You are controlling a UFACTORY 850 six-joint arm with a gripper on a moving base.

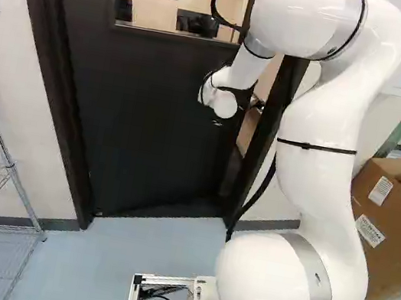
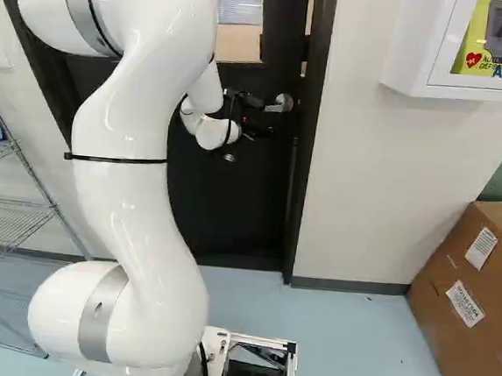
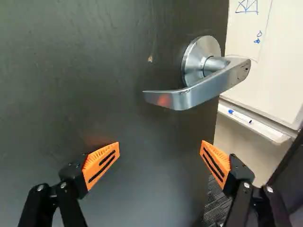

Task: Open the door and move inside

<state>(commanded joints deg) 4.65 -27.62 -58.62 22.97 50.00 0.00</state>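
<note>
In the right base view, the black gripper (image 2: pixel 248 102) is beside the silver lever handle (image 2: pixel 283 103) of the dark door (image 2: pixel 264 185). The wrist view shows the gripper (image 3: pixel 160 148) with its orange-padded fingers wide apart and nothing between them. Its fingers point at the door (image 3: pixel 90 71); the lever handle (image 3: pixel 203 90) lies ahead of the gap between them, off to one side, and touches neither pad. The door stands ajar: past its edge a strip of the room beyond shows. In the left base view, a narrow gap separates the door (image 1: pixel 153 110) from its frame.
Beyond the door edge are a whiteboard (image 3: pixel 262 52) and its tray with a marker (image 3: pixel 240 116). The dark door frame (image 1: pixel 275 116) rises at the gap. A wire rack (image 1: pixel 0 185) stands left, a cardboard box (image 2: pixel 479 296) right, under a wall-mounted white cabinet (image 2: pixel 422 45).
</note>
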